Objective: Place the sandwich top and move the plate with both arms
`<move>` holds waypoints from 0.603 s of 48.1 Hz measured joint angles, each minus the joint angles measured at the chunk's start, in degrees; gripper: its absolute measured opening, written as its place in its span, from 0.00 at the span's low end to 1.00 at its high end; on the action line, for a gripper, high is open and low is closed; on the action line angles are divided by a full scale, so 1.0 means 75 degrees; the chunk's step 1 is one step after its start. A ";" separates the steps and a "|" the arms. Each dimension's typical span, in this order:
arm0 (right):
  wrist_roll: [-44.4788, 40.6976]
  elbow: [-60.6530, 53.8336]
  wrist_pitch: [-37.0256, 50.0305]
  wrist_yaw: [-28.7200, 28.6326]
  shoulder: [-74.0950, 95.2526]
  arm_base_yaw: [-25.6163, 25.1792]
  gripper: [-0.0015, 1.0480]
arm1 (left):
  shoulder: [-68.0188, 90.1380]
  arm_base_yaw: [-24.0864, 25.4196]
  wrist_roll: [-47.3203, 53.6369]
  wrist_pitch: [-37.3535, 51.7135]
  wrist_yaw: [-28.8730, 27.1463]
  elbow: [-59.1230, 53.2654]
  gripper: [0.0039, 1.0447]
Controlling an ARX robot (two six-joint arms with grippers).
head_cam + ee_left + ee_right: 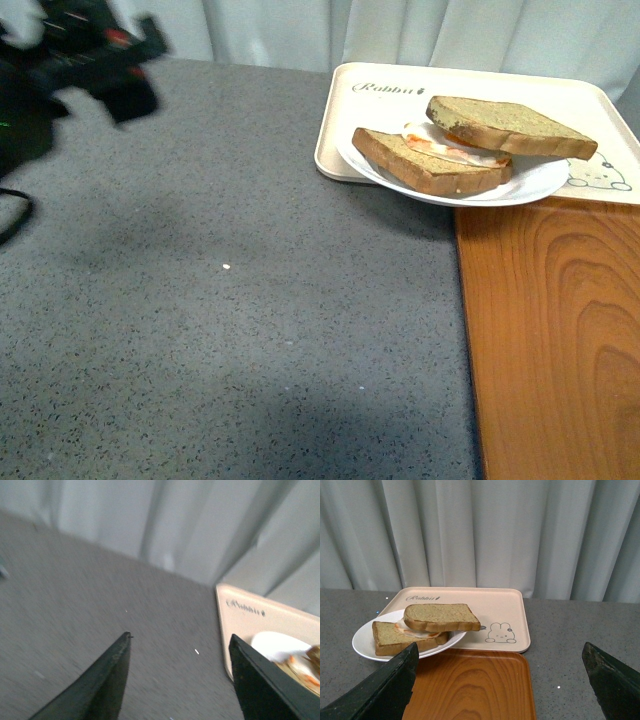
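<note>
The sandwich top [510, 126], a brown speckled slice with a bare face, lies askew on the fried egg [440, 146] and the lower slice [430, 163], on the white plate [535, 186]. The plate rests on the beige rabbit tray [560, 95], overhanging its front edge. In the right wrist view the sandwich top [440, 617] and plate [362, 641] show too. My left gripper [120, 70] is blurred at the far left, open and empty; in its wrist view [180, 647] it hangs over bare counter beside the tray. My right gripper [500, 652] is open and empty above the wooden tray.
An orange-brown wooden tray [555, 340] lies at the front right, touching the rabbit tray [505, 610]. The grey speckled counter [220, 300] spreads to the left. Pale curtains [480, 530] hang behind the table.
</note>
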 joint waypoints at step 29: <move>-0.0003 0.0000 0.0000 -0.0009 0.0000 0.0000 0.91 | -1.1538 0.2436 0.1950 -0.8271 0.2235 -0.3197 0.04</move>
